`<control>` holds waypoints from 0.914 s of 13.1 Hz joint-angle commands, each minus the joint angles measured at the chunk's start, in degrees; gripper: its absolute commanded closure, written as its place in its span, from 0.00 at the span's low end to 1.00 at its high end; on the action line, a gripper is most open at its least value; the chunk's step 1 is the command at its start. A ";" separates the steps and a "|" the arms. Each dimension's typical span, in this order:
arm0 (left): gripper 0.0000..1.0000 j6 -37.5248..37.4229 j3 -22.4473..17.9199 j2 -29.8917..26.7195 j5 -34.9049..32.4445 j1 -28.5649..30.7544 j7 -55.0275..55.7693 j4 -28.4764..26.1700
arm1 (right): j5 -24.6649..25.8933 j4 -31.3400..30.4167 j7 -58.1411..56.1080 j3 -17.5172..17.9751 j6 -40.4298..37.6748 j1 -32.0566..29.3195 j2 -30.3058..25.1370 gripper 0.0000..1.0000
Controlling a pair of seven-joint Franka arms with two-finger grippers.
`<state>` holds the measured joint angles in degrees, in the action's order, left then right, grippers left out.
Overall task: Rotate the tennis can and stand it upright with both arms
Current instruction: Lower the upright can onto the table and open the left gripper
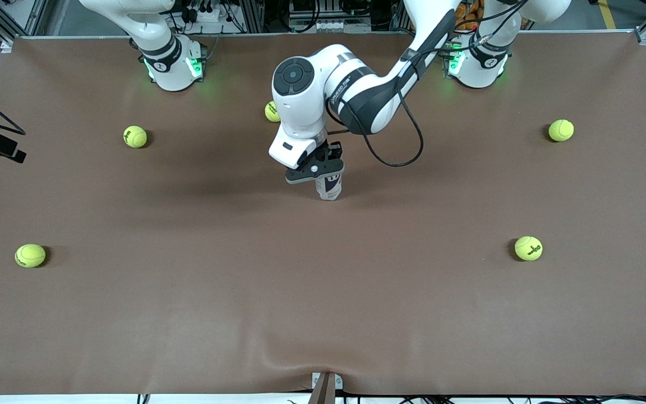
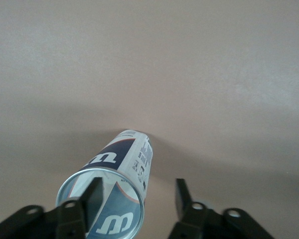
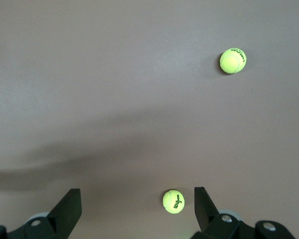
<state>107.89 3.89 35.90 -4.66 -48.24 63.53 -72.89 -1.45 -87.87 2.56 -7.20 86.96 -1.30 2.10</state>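
The tennis can [image 1: 330, 189] stands upright near the middle of the table, clear with a white and navy label. In the left wrist view the tennis can [image 2: 124, 159] shows its silvery rim and open mouth. My left gripper [image 1: 323, 168] hangs just over its top and is open [image 2: 138, 186]. One finger [image 2: 93, 196] is at the can's mouth and the other finger [image 2: 181, 196] is outside, and neither presses the wall. My right gripper [image 3: 137, 194] waits open, high over the table, and shows at the far left edge of the front view.
Several yellow-green tennis balls lie scattered: one [image 1: 272, 111] close beside the left arm's wrist, others [image 1: 135, 136] [image 1: 561, 130] toward the table's ends, two [image 1: 30, 255] [image 1: 528, 248] nearer the front camera. Two balls [image 3: 173, 201] [image 3: 233, 60] lie under my right gripper.
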 commanded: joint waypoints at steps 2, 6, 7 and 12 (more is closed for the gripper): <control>0.00 -0.92 -0.37 -3.72 -1.23 -0.01 1.07 -0.14 | -1.36 1.21 -0.89 0.87 -0.65 -1.43 0.45 0.00; 0.00 -2.77 -0.29 -7.25 -1.14 2.53 1.07 -0.14 | -1.27 1.04 -1.41 0.88 -0.91 -1.25 0.53 0.00; 0.00 -3.03 -0.29 -8.56 -0.97 4.37 0.37 -0.32 | -1.36 1.12 -3.42 0.79 -1.00 -1.78 0.53 0.00; 0.00 -4.97 -0.46 -13.30 -1.40 12.46 -8.68 -0.49 | -0.57 0.77 -3.52 1.05 -0.74 -0.99 0.53 0.00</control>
<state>104.19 3.23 25.71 -4.69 -37.15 56.05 -72.17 -1.49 -87.86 -0.36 -7.03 86.79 -1.51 2.16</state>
